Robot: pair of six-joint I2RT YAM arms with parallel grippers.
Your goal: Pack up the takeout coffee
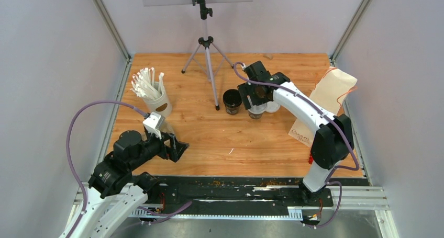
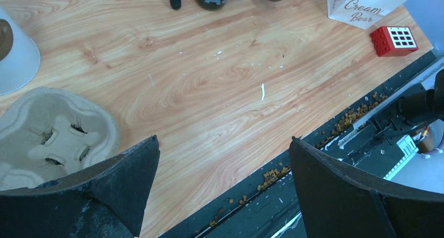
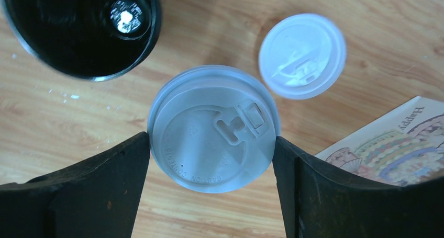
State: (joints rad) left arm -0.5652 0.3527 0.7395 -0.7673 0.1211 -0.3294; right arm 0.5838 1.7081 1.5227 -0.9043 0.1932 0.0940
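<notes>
Right now I am looking down the right pincer at the lidded cup. It is standing upright at the far middle of the surface, between the open cup on its left and the loose lid lying flat on its right. The pincer's two fingers are sitting wide, one at each side of the lid's rim. I cannot tell whether they are pressing or only flanking it. The left pincer is hanging fully wide and empty at the near left, with the carrier tray just beside it, well apart from the cups.

My worry is the grip height. If the fingers are biting on the lid rather than the cup wall, I am risking popping the lid off or lifting it alone. Squeezing the paper wall too hard could crush it. Swinging left toward the tray, I could be clipping the open cup, which is standing close by, and tipping it over.
</notes>
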